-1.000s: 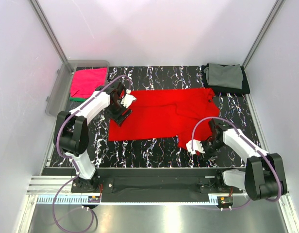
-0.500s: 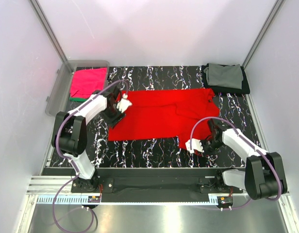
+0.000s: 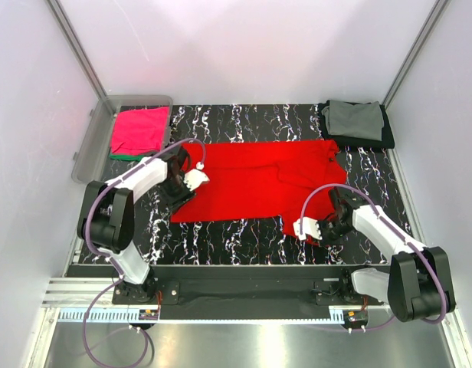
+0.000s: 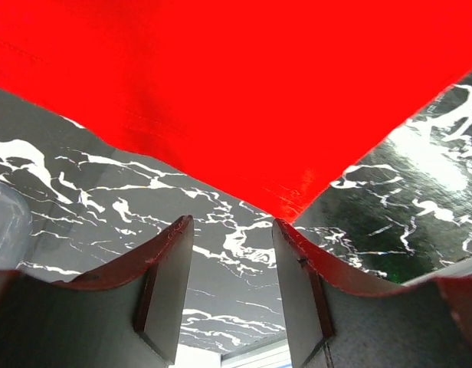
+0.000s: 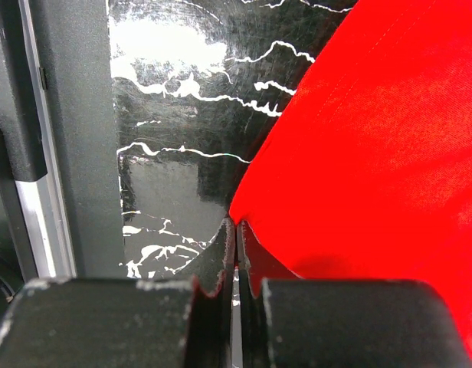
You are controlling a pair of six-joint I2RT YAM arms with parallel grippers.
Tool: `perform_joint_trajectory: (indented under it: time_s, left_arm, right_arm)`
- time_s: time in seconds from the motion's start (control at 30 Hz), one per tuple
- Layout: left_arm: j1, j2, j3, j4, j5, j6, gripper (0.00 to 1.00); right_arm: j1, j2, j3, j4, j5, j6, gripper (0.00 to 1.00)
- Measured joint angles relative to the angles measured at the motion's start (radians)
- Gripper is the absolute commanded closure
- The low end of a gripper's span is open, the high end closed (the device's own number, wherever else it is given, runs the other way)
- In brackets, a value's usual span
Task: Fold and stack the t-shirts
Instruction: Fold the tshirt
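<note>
Red shirt (image 3: 251, 180) hem is now pinched in my right end effector (image 5: 237, 230). My left end effector (image 4: 232, 230), still spread, has reached the other near corner, so I judge folding can start soon.

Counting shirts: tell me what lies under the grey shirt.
A black shirt, showing past the right and near edges of the grey shirt. Its middle is covered, so anything between them is hidden.

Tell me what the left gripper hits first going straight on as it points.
Probably a corner of the red t-shirt, just ahead of the left gripper; depth is unclear, so the table could come first.
</note>
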Motion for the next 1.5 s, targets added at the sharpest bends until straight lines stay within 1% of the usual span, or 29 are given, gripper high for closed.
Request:
perform_joint_trajectory:
  time_s: [0.13,0.17,0.33,0.57,0.77,0.87,0.9,0.93,1.0,1.03,1.23,1.5]
  left_arm:
    - [-0.018,-0.026,0.0,-0.021,0.034,0.003,0.46]
    - [-0.05,-0.045,0.0,-0.033,0.05,0.002,0.47]
    - [-0.108,-0.056,-0.015,-0.042,0.074,0.002,0.48]
    - [-0.106,-0.047,-0.1,-0.037,0.047,0.015,0.48]
    - [-0.106,-0.018,-0.104,-0.013,0.032,0.018,0.48]
    - [-0.106,-0.004,-0.104,0.002,0.029,0.018,0.55]
    - [-0.106,0.002,-0.105,0.005,0.027,0.018,0.66]
    - [-0.106,0.006,-0.105,0.007,0.026,0.016,0.71]
    - [-0.106,0.011,-0.113,0.019,0.01,0.022,0.86]
    - [-0.106,0.01,-0.117,0.024,0.001,0.027,1.0]
    - [-0.108,-0.028,-0.163,0.048,-0.036,0.034,1.0]
    - [-0.107,-0.101,-0.233,0.041,-0.05,0.036,1.0]
  right_arm:
    - [0.0,0.012,0.001,0.001,0.0,0.011,0.97]
    - [0.0,0.023,0.001,0.001,0.0,0.018,0.96]
    - [0.001,0.039,0.006,0.001,0.001,0.029,0.97]
    - [0.001,0.043,0.016,0.001,0.002,0.045,0.97]
    - [0.002,0.043,0.016,0.001,0.002,0.056,0.96]
    - [0.005,0.043,0.016,0.001,0.002,0.063,0.96]
    - [0.006,0.043,0.016,0.001,0.002,0.065,0.96]
    - [0.007,0.043,0.016,0.001,0.002,0.068,0.96]
    - [0.008,0.043,0.016,0.001,0.002,0.074,0.97]
    - [0.008,0.043,0.016,0.0,0.003,0.08,0.97]
    - [0.009,0.003,0.026,-0.032,0.003,0.13,0.98]
    - [0.01,-0.225,0.099,-0.225,-0.01,0.138,0.99]
